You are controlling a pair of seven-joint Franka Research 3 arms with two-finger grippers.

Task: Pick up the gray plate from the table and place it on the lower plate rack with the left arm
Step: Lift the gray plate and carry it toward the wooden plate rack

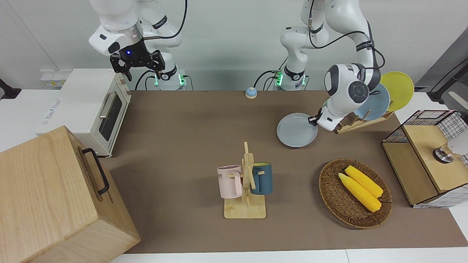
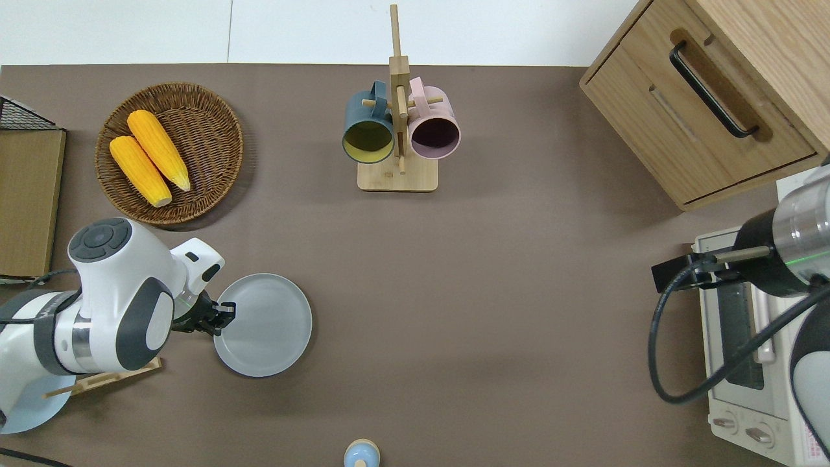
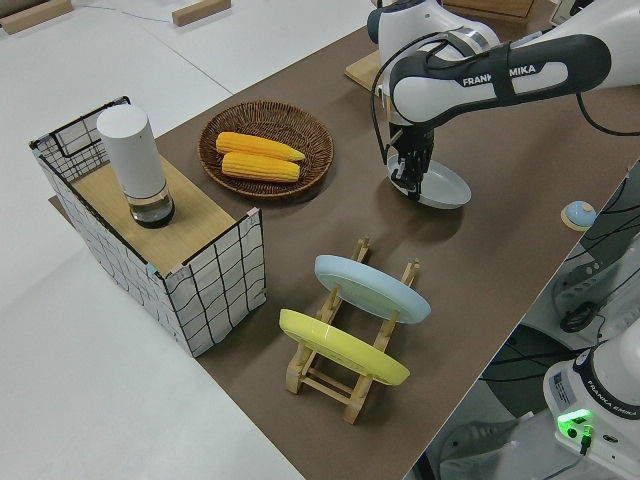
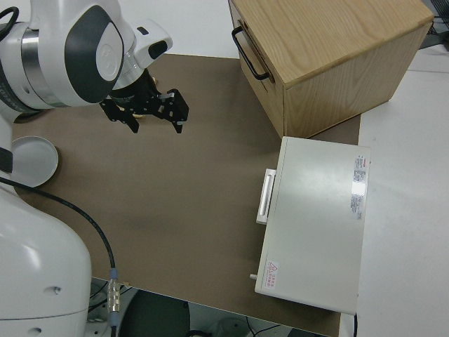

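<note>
Left claw point(image 2: 224, 316) clamped on gray plate point(image 2: 266, 325) rim, plate lifted over counter point(image 2: 493, 272) beside lower plate rack point(image 3: 345, 345). Plate rigid, smooth, likely slippery, breakable; edge pinch suits. Right arm parked.

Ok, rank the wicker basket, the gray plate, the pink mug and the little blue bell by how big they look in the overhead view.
1. Wicker basket, largest.
2. Gray plate, held at its rim by the left gripper and apparently lifted toward the camera, so it may look bigger than it is.
3. Pink mug.
4. Blue bell, smallest, partly cut off.
</note>
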